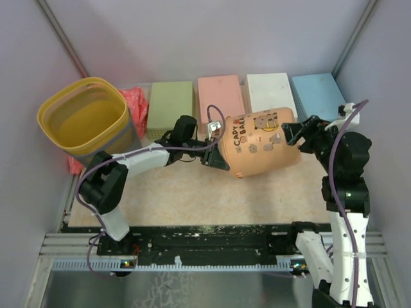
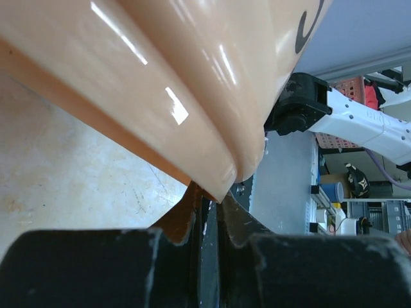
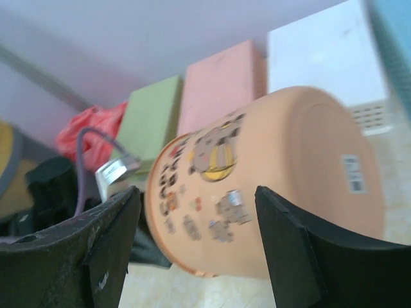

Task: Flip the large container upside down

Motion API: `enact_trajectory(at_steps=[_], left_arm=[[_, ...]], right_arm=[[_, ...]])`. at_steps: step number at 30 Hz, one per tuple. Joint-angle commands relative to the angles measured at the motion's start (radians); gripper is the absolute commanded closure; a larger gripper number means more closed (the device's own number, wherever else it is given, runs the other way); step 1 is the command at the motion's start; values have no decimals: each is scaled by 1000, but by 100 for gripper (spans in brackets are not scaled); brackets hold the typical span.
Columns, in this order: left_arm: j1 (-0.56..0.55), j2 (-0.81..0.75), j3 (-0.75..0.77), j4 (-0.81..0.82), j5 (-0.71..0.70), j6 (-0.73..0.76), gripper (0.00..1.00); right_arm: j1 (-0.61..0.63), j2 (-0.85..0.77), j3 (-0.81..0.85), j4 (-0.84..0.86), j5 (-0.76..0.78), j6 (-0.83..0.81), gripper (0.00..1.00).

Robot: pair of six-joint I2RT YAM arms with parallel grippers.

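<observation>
The large container (image 1: 260, 144) is a peach tub with cartoon stickers. It lies on its side over the table, mouth to the left and base to the right. My left gripper (image 1: 215, 154) is shut on its rim; in the left wrist view the rim (image 2: 218, 173) runs down between the closed fingers of that gripper (image 2: 215, 205). My right gripper (image 1: 297, 135) stands open just off the tub's base end, apart from it. In the right wrist view the tub (image 3: 270, 186) fills the space beyond the spread fingers of the right gripper (image 3: 196, 196).
A stack of yellow tubs (image 1: 83, 119) stands at the back left with a red bag (image 1: 136, 102) behind it. Green (image 1: 170, 106), pink (image 1: 220, 96), white (image 1: 270, 93) and blue (image 1: 318, 93) blocks line the back wall.
</observation>
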Motion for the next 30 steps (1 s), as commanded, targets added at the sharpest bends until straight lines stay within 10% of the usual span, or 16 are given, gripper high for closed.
enact_trajectory(at_steps=[1,12,24,30], left_arm=[[18,8,-72,-28,-35,-30,100],[35,30,-118,5,-3,-17,100],[34,-2,-148,-85,-63,55,97],[35,-15,-145,-160,-141,96,78]], right_arm=[[5,40,65,-79,312,-75,27],[5,191,90,-29,-148,-171,30],[20,195,25,39,-265,-113,30],[79,214,-6,53,-278,-101,30]])
